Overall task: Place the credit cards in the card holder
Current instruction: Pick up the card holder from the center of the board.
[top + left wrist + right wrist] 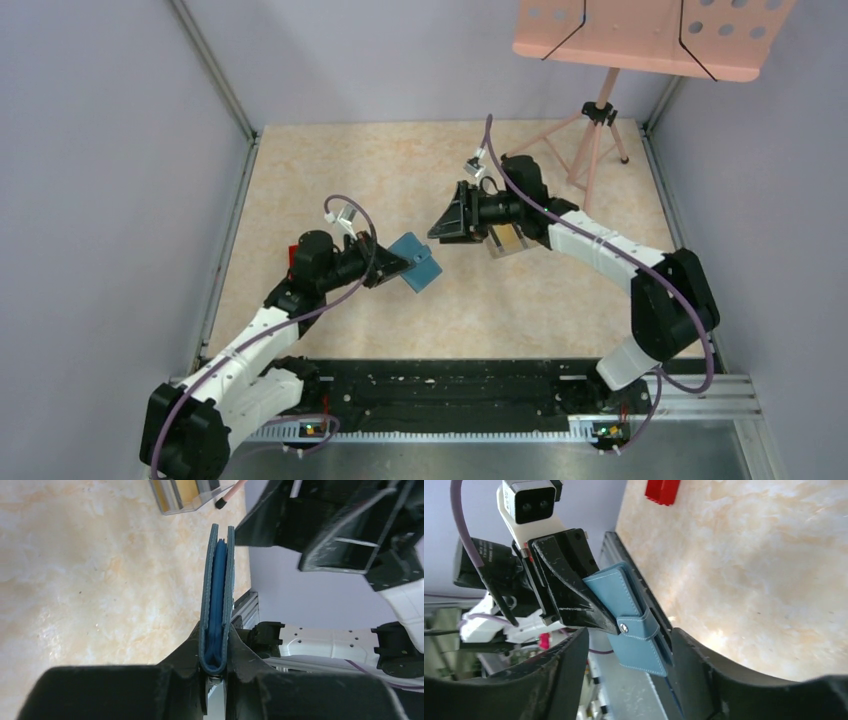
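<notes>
The card holder (416, 262) hangs left of the box (510, 243), apparently apart.

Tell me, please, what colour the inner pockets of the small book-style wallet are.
Bright blue, inside the small teal book-style card holder; clearest in the left wrist view.

Teal-blue card holder (216, 595), folded shut, hangs edge-on above the marbled table (75, 580), its spine end pinched between my left fingers (182, 652). Bright blue pockets show in the narrow gap between its covers, and a strap tab (639, 630) with a metal snap lies across one cover. Credit cards (187, 489), gold-yellow beside a dark stripe, stand in a clear box (200, 507) on the table beyond.
</notes>
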You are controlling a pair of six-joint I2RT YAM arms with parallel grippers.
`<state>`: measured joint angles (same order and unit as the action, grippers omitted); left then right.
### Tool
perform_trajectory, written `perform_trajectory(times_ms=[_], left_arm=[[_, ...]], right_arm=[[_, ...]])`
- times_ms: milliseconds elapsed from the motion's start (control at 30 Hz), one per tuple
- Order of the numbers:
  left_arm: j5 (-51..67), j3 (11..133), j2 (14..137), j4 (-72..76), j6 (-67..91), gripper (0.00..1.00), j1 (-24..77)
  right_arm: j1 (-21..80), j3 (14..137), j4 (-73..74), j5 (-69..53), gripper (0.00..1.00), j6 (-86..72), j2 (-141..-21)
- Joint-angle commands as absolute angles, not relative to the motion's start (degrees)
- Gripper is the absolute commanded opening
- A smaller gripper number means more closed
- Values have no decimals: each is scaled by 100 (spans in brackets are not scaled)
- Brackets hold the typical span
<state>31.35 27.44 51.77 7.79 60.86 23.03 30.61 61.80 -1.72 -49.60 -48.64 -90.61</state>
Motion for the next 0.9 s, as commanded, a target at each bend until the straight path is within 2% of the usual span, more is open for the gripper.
perform_trajectory(times_ms=[0,200,500,767,867], left_arm=[[3076,3234,5215,67,5813,0,2328],[3184,3406,5370,-383,5901,0,2389],[3188,3497,5553,-677,6136,0,2504],[3151,3505,5596,-698,6269,0,2636],[3193,3533,5631,-667,6258,0,2681]], right_arm=[[3070,6925,1593,-4059,65,-3356,-8475],[3568,7299,2894,-2919,71,-2413,-8411],[4532,7612,3681,-1676,72,-1746,-8628],[5215,7871,3751,-1152,72,-1499,-9064],[5340,7916,3747,-907,65,-1477,-9195]])
